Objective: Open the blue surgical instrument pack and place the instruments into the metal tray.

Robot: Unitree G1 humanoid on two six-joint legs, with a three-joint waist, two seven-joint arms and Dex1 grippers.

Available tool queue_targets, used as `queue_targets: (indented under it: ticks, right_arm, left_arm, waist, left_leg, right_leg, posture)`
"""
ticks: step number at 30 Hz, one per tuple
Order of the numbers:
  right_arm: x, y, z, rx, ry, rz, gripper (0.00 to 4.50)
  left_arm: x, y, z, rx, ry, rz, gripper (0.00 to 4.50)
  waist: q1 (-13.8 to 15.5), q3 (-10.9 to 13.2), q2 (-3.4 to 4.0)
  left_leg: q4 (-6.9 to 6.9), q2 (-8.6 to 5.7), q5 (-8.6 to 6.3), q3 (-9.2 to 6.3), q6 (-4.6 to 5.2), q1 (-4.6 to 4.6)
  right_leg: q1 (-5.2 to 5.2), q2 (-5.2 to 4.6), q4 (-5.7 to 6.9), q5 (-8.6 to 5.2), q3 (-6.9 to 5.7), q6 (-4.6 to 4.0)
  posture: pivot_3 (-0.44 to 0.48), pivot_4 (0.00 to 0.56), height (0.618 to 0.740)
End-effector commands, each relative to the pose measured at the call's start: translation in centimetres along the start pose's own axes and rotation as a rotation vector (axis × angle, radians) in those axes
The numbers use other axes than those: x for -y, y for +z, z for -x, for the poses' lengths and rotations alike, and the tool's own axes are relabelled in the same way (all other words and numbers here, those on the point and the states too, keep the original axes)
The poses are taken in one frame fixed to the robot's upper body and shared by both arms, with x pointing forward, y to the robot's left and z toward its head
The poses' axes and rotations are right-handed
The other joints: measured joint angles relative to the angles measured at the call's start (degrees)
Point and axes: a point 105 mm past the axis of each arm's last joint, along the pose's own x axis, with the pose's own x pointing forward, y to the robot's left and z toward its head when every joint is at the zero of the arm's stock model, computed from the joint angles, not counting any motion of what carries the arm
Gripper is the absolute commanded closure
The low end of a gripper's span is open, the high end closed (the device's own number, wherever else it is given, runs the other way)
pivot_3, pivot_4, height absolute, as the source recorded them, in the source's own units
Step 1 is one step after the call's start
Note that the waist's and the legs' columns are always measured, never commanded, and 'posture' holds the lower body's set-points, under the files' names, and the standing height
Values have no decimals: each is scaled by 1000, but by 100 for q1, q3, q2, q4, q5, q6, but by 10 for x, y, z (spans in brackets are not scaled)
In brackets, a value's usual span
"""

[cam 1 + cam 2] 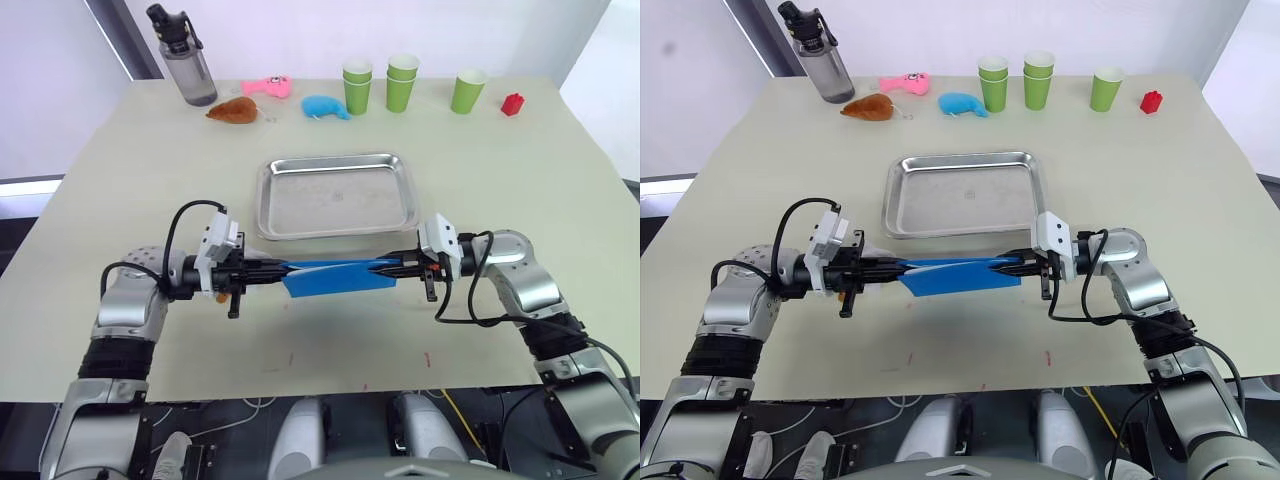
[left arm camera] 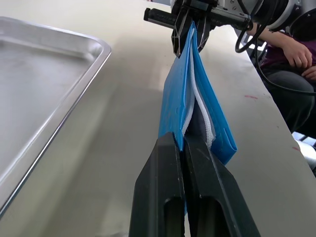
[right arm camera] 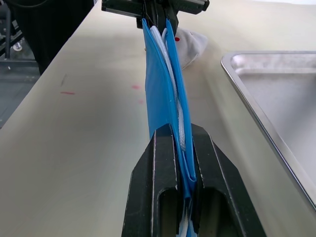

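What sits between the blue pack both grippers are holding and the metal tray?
Nothing visible does. The blue surgical instrument pack hangs between the left gripper and right gripper, just on the near side of the metal tray. Only bare table lies between them, and the tray holds nothing.

One blue surgical instrument pack [image 1: 335,277] sits at frame center, below one metal tray [image 1: 337,194]. Along the top: five green cups, four of them stacked [image 1: 403,82] in pairs, three small toys in orange, pink and blue, one water bottle [image 1: 184,57], one red block [image 1: 512,104].
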Motion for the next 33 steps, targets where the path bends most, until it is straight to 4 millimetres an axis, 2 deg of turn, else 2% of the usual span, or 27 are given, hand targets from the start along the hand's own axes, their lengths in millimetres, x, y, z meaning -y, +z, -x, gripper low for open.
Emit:
queue_targets:
  ticks: [1, 3, 5, 8, 12, 15, 18, 19, 20, 21, 23, 26, 33]
  right_arm:
    - [6, 16, 5, 48, -26, 2, 3571]
    - [3, 18, 8, 48, -19, -11, 2818]
    - [1, 22, 14, 49, -18, -12, 1870]
    - [-1, 34, 20, 75, -35, 11, 58]
    - [1, 58, 25, 139, -68, 23, 58]
    - [-1, 73, 28, 218, -69, -33, 58]
    - [-5, 69, 30, 224, -51, -117, 921]
    - [-9, 62, 30, 198, -39, -145, 1334]
    - [-12, 57, 30, 174, -27, -167, 2006]
    - [-15, 51, 31, 154, -18, -188, 2163]
    - [-18, 45, 30, 136, -12, -215, 2959]
    - [-17, 34, 27, 98, -39, -239, 4426]
    - [-29, -1, 28, -85, -17, -297, 4477]
  left_arm:
    - [0, 10, 4, 21, 20, -36, 4500]
    - [0, 8, 4, 16, 22, -33, 4500]
    - [2, 4, 4, -4, 0, -35, 4500]
    - [2, 3, 4, -14, -22, -40, 4500]
    - [-5, 3, 3, -27, -36, -60, 4500]
    - [-7, 2, -1, -38, -69, -65, 4500]
    - [-9, 0, -7, -42, -97, -69, 4500]
    - [-10, 0, -8, -43, -104, -70, 4500]
    - [-10, 0, -10, -43, -109, -71, 4500]
    - [-11, 0, -11, -44, -113, -73, 4500]
    - [-13, 0, -14, -46, -122, -79, 4500]
    - [-14, 2, -19, -43, -141, -92, 4500]
    - [-17, 4, -25, -46, -161, -109, 4500]
  waist:
    - [2, 0, 0]
    - [1, 0, 0]
    - [6, 0, 0]
    - [13, 0, 0]
    - [22, 0, 0]
    - [21, 0, 0]
    - [64, -1, -1]
    - [91, -1, -1]
    - [103, -1, -1]
    - [119, -1, -1]
    - [137, -1, -1]
    - [120, -1, -1]
    - [141, -1, -1]
  left_leg:
    - [0, 0, 0, 0, 0, 0]
    - [0, 0, 0, 0, 0, 0]
    - [0, 0, 0, 0, 0, -1]
    - [0, 0, 0, 1, 0, -1]
    - [0, -1, 0, 0, 0, 0]
    - [1, -1, 0, -2, 0, 1]
    - [1, -1, 0, -3, 0, 1]
    - [1, -2, 0, -2, 0, 0]
    - [1, -2, 0, 0, 0, 0]
    - [1, -2, 0, 0, 0, -1]
    - [1, -4, 0, -1, 0, -2]
    - [2, -5, 0, 0, 0, -3]
    - [6, -6, 0, -4, 0, -3]
  right_leg:
    - [0, 0, 0, 0, 0, 0]
    - [0, 0, 0, 0, 0, 0]
    - [0, 0, -1, 0, 0, 0]
    - [0, 0, -3, 0, 0, 0]
    - [0, 2, 2, 0, -1, 0]
    - [0, 3, 5, 0, -1, 0]
    - [2, 2, 2, 0, -2, 0]
    - [3, 2, 0, 0, -2, 0]
    - [3, 2, -2, 0, -1, 0]
    - [3, 2, -3, 0, -1, 0]
    - [3, 0, -6, 0, -3, 0]
    - [3, 0, -4, 0, -1, 0]
    - [5, 0, -3, 0, -5, 1]
  posture:
    - [0, 150, 734]
    - [0, 150, 734]
    - [0, 150, 734]
    - [0, 150, 734]
    - [0, 150, 734]
    - [0, 150, 734]
    - [0, 150, 734]
    - [0, 150, 734]
    - [0, 150, 734]
    - [0, 150, 734]
    - [0, 150, 734]
    - [0, 150, 734]
    - [0, 150, 734]
